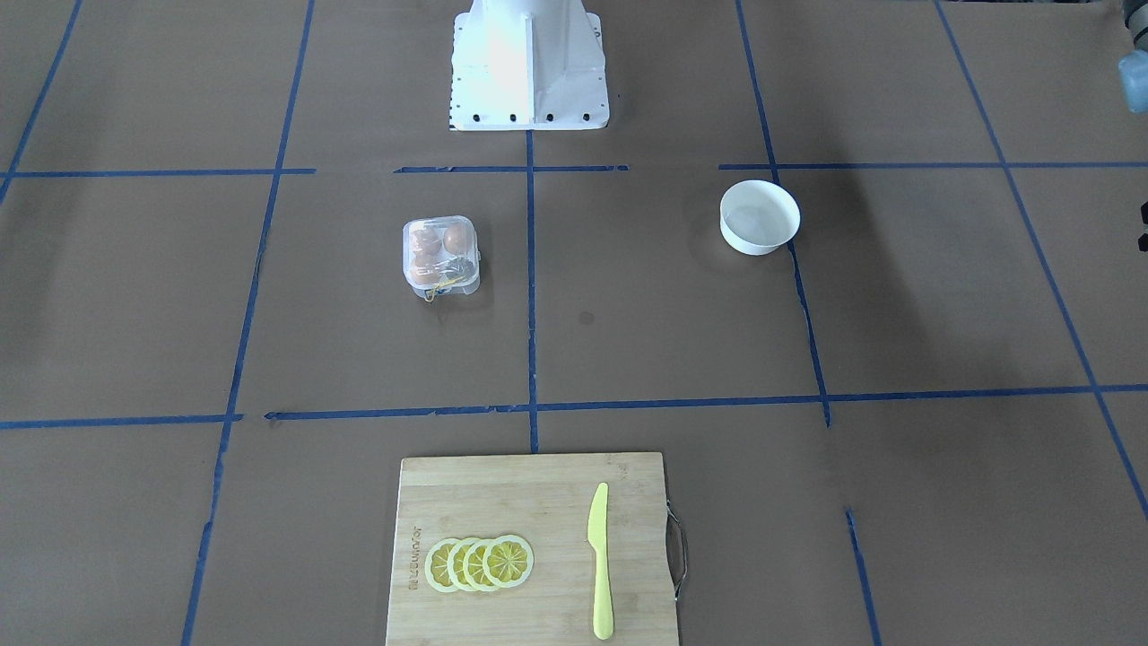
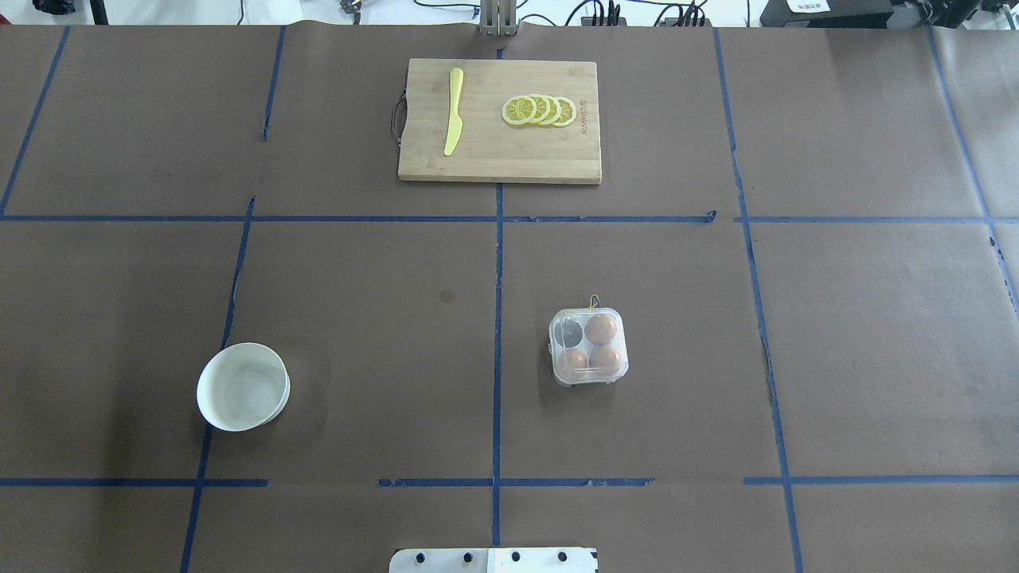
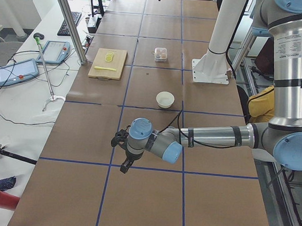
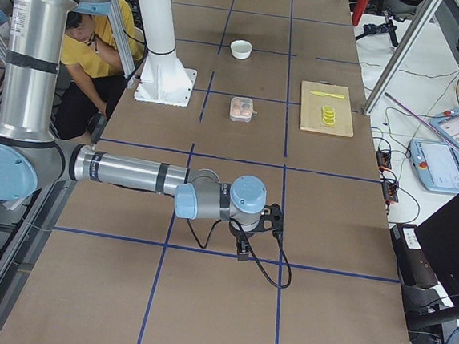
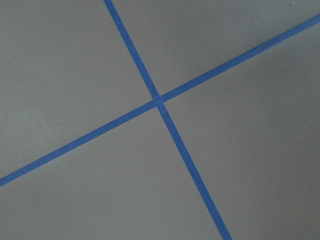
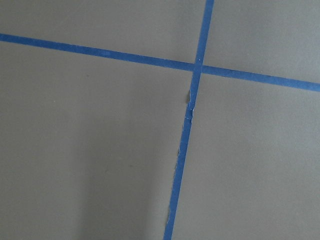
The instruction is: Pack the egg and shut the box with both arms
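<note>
- the box (image 2: 588,347) sits on the tabletop (image 2: 382,318) with its lid down, at 3 o'clock from the white bowl (image 2: 243,387), with three brown eggs (image 2: 601,328) inside.
- the left end effector (image 3: 122,153) and right end effector (image 4: 255,232) hang over the tabletop, well apart from the box; both are fully open.

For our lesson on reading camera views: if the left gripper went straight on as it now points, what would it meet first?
Probably the paper-covered table, near a blue tape cross: the left gripper seems to point down, and its wrist view shows only that. Its height is unclear.
</note>
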Available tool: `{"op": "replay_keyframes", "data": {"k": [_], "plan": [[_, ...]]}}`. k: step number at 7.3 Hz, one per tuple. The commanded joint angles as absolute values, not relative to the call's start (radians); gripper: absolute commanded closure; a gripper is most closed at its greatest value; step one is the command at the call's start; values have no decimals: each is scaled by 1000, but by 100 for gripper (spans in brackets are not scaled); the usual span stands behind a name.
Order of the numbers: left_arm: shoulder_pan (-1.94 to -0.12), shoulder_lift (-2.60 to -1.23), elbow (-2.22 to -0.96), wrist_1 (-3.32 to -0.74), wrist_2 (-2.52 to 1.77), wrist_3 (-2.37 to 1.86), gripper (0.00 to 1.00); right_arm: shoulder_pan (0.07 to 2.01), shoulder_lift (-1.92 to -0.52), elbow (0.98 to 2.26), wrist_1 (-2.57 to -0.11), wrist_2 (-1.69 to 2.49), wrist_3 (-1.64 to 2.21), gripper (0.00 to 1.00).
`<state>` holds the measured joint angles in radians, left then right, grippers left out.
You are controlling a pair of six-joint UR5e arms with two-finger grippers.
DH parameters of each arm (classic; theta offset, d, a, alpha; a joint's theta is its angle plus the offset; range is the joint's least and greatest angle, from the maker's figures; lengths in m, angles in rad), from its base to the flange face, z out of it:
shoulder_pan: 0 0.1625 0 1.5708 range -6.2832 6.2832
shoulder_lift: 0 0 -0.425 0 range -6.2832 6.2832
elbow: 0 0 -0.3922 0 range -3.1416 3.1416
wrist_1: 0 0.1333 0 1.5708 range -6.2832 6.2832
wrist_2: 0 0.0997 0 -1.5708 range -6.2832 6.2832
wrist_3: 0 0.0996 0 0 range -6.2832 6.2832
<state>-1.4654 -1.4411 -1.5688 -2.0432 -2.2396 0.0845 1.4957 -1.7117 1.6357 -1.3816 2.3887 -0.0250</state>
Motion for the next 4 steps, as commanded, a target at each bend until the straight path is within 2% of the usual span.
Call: {"op": "replay_keyframes", "data": {"k": [1,4], "plan": [[-1518,-1518,-1586,-1845,-2331,84,0,1496,-1710,1617,-1382,2387,-26,0],[-1563,-1508,-1582,-1838,-2401,86,0,1496,-1706,1600,-1388,2353,-23,0]]}}
